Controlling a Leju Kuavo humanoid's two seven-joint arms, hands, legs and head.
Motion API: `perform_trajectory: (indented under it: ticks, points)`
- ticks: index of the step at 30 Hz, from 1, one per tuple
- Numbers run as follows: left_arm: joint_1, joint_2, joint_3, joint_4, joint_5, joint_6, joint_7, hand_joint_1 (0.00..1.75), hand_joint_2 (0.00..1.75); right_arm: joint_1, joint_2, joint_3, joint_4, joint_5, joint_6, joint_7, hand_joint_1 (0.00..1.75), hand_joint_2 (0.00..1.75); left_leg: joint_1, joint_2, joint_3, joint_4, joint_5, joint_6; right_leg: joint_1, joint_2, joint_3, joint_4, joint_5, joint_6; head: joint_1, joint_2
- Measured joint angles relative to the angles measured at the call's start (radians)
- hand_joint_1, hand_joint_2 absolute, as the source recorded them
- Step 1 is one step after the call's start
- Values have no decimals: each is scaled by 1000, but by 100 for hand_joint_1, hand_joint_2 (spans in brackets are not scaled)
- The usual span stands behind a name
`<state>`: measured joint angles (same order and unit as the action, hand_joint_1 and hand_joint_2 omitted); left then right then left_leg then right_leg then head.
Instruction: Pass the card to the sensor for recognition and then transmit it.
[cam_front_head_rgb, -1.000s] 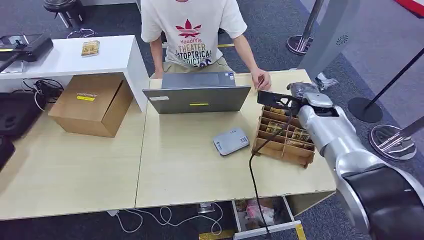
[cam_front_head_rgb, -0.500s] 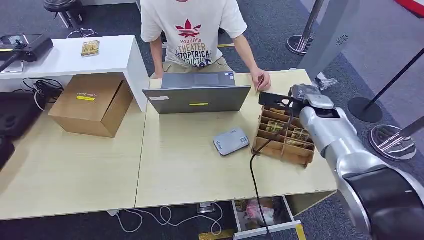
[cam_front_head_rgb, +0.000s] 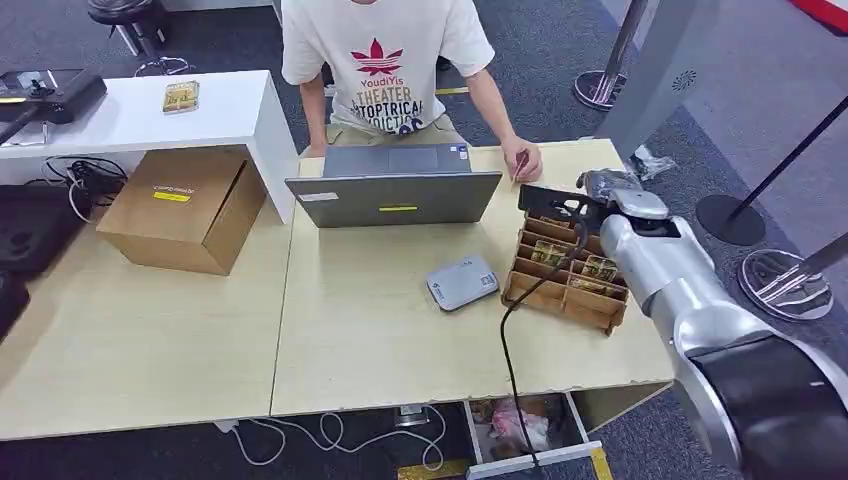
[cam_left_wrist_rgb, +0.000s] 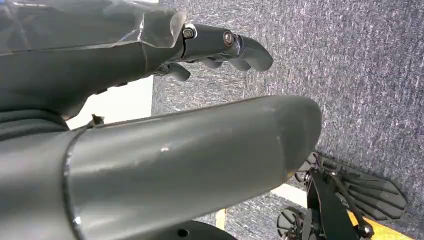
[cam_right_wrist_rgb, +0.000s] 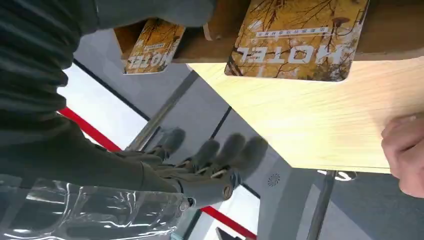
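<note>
A wooden card rack stands at the right of the table and holds several yellow hotel cards. My right hand hovers over the rack's far end with nothing in it. In the right wrist view two hotel cards stick out of the wooden slots, and the right hand is spread beyond them, touching none. A grey card sensor lies on the table left of the rack. My left hand hangs over the carpet, holding nothing.
A person sits behind an open laptop, with one hand on the table near the rack's far end. A cardboard box sits at the left. A black cable runs off the table's front edge. Stanchion bases stand on the right.
My right hand has edged slightly farther over the far end of the rack. Everything else has stayed in place.
</note>
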<state>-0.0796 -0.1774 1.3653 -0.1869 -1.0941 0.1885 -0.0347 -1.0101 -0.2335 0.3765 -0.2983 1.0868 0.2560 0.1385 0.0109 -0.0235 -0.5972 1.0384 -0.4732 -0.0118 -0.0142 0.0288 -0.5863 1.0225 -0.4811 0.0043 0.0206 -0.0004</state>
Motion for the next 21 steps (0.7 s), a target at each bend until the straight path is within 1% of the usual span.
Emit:
perform_trajectory:
  ticks: [1, 9, 11, 14, 21]
  points:
    - [0, 0, 0, 0, 1, 0, 0, 0, 0, 0, 0, 0, -1, 2, 0, -3, 16, 175, 0, 0, 0, 0, 0, 0, 0, 0, 0, 0, 0, 0, 0, 0]
    - [0, 0, 0, 0, 4, 0, 0, 0, 0, -3, 1, 0, -3, 6, 4, -3, 21, 175, 0, 0, 0, 0, 0, 0, 0, 0, 0, 0, 0, 0, 0, 0]
    - [0, 0, 0, 0, 4, 0, 0, 0, 0, -3, 2, 0, -3, 8, 5, -3, 19, 175, 0, 0, 0, 0, 0, 0, 0, 0, 0, 0, 0, 0, 0, 0]
    - [0, 0, 0, 0, 4, -1, 0, 0, 0, -5, 4, 0, -3, 8, 5, -3, 23, 175, 0, 0, 0, 0, 0, 0, 0, 0, 0, 0, 0, 0, 0, 0]
    - [-1, 3, 0, 0, -1, -8, 0, 0, 0, -6, 5, 0, -3, 6, 4, -2, 23, 175, 0, 0, 0, 0, 0, 0, 0, 0, 0, 0, 0, 0, 0, 0]
